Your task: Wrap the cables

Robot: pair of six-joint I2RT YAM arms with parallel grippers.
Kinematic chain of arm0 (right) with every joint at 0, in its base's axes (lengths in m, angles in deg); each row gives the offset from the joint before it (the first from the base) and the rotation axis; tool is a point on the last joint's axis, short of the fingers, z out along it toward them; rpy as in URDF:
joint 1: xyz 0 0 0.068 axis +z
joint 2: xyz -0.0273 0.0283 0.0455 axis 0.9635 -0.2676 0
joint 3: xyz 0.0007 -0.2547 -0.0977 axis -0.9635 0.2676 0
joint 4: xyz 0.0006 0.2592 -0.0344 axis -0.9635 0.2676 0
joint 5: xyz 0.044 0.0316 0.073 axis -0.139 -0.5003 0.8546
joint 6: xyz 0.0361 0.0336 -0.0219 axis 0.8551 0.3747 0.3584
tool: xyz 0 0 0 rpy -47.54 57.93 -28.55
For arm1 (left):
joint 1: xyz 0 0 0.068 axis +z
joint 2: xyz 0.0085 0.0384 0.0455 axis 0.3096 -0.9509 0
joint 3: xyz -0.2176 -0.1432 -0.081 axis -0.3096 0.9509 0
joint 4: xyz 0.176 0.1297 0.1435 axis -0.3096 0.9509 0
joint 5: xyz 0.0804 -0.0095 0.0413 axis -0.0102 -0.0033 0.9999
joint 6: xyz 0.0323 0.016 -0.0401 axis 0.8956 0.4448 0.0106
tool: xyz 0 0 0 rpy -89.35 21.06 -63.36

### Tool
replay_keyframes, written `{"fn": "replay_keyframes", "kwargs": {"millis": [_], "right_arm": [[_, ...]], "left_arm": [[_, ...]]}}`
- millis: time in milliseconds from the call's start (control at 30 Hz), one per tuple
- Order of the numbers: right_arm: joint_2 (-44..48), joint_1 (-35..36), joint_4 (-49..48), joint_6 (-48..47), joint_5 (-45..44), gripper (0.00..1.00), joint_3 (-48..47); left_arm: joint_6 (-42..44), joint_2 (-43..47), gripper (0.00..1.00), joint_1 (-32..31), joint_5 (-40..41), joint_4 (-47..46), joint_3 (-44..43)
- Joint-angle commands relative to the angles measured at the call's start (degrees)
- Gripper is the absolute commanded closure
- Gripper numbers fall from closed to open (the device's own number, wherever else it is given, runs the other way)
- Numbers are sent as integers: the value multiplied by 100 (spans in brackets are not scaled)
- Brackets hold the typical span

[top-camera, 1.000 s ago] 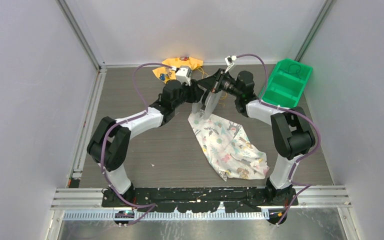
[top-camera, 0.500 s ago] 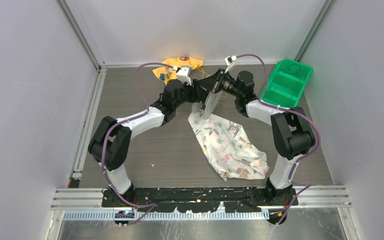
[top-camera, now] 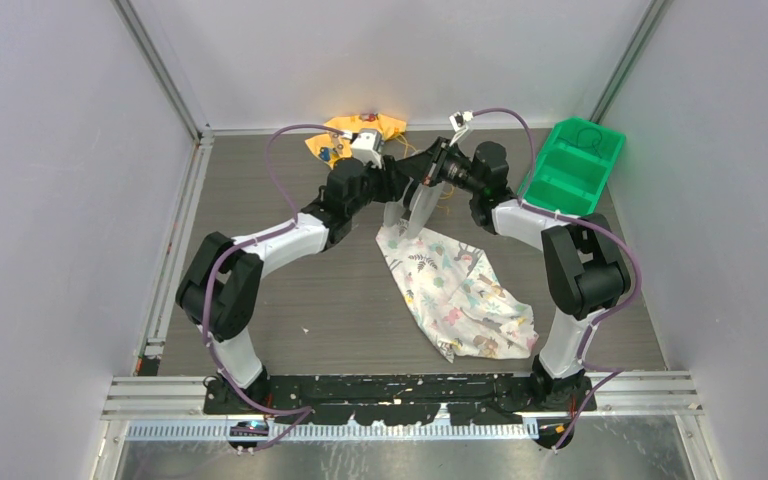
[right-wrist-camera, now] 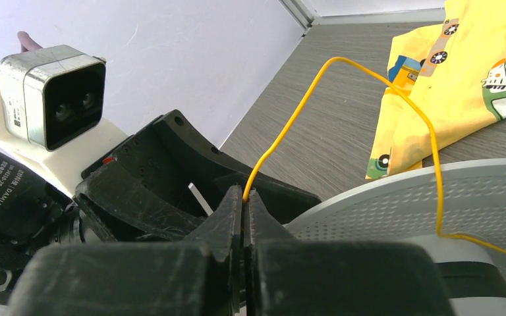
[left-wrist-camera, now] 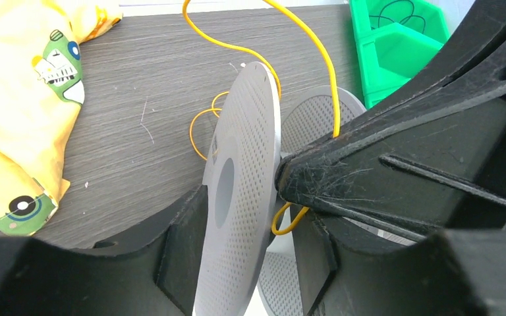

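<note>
Right gripper (right-wrist-camera: pixel 245 197) pinches the cable (right-wrist-camera: pixel 335 59); left gripper (left-wrist-camera: pixel 247 240) straddles the spool (left-wrist-camera: pixel 244 145) flange

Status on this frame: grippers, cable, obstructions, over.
Right gripper shut, pinching the cable. Left gripper straddles spool flange, grip unclear. Cable slack over spool; yellow cloth off to the side.
</note>
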Motion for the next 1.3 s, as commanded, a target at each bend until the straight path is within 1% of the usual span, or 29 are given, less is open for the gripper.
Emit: {"fn": "replay_keyframes", "kwargs": {"millis": [0,200,267,300,433,533,567,600,633,733,800,833,933,967,1033,1267], "right_arm": [[120,24,-165,-33,70,99,-68],[141,24,-82,-88,71,99,-87],[133,25,-51,-90,69,99,-111],[141,20,-34,-90,71,99,-120],[137,24,2,-73,74,99,-118],[152,27,24,-28,58,99,-123],[161,22,48,5,30,97,-127],[163,25,89,47,16,90,-142],[171,18,158,65,12,79,-173],[193,8,354,59,1,66,-239],[240,-15,456,59,-19,54,-250],[289,-40,501,59,-46,46,-243],[482,-140,713,-33,-168,32,-149],[556,-173,830,-88,-215,28,-121],[676,-252,1074,-237,-236,26,-121],[917,-538,2321,-685,-185,24,-377]], "left_arm": [[-40,203,51,-13,233,-472,-45],[-47,-38,55,-10,20,-376,-241],[-53,-56,58,-10,12,-422,-252],[-53,-56,61,-12,30,-437,-248],[3,-48,83,-4,18,-402,-257],[8,-43,92,-11,-1,-396,-222],[1,-39,95,-12,-5,-396,-212],[0,-34,98,-11,-2,-396,-212],[4,-31,99,-7,-1,-396,-198],[37,-8,100,-9,0,-392,-177],[87,24,100,-4,47,-379,-170],[125,51,100,-7,70,-372,-161],[213,161,100,5,130,-346,-120],[218,197,100,19,131,-356,-101],[234,264,100,38,121,-377,-60],[290,511,100,138,-79,-286,-54]]}}
